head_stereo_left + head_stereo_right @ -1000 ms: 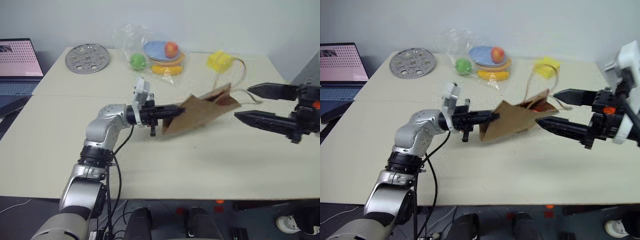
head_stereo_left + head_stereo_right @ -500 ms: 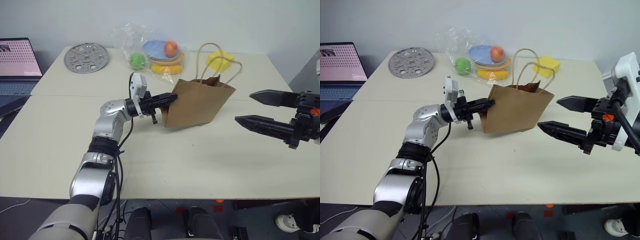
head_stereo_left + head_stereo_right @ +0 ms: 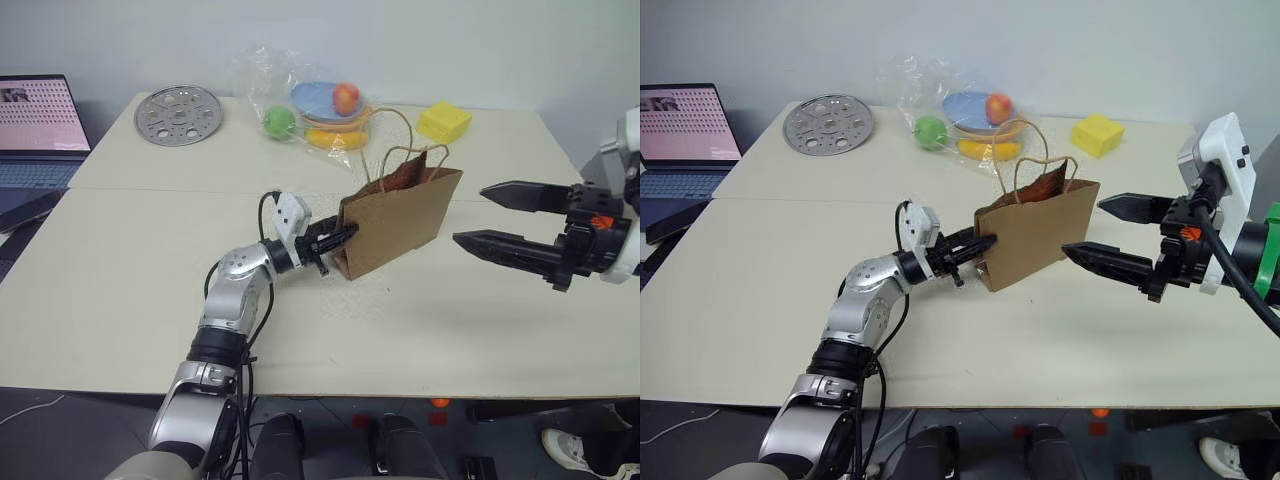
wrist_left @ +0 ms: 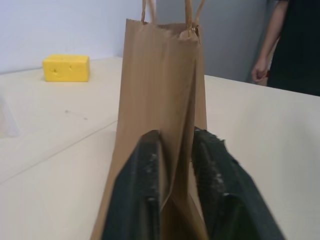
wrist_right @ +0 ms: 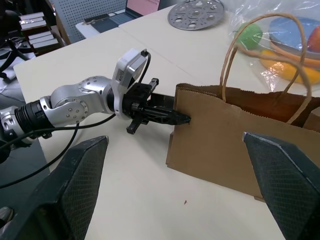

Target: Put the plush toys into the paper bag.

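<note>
The brown paper bag [image 3: 400,215] stands upright on the table with its cord handles up. My left gripper [image 3: 338,240] is at the bag's left side edge. In the left wrist view its fingers [image 4: 150,170] stand a little apart, and the bag's folded side [image 4: 160,75] runs between them. My right gripper [image 3: 469,214] hovers wide open just right of the bag, holding nothing and pointing at it. The plush toys are hidden; the bag's mouth shows a dark reddish inside [image 5: 270,107] that I cannot identify.
A yellow sponge block [image 3: 444,121] lies behind the bag. A clear plastic bag of toy fruits [image 3: 320,105] and a perforated metal disc [image 3: 178,102] sit at the back. A laptop [image 3: 40,120] is at far left. A person [image 4: 285,45] stands beyond the table.
The bag has gone from lifted and tilted to standing upright on the table. My left gripper sank with it and its fingers have parted. The right gripper stayed open.
</note>
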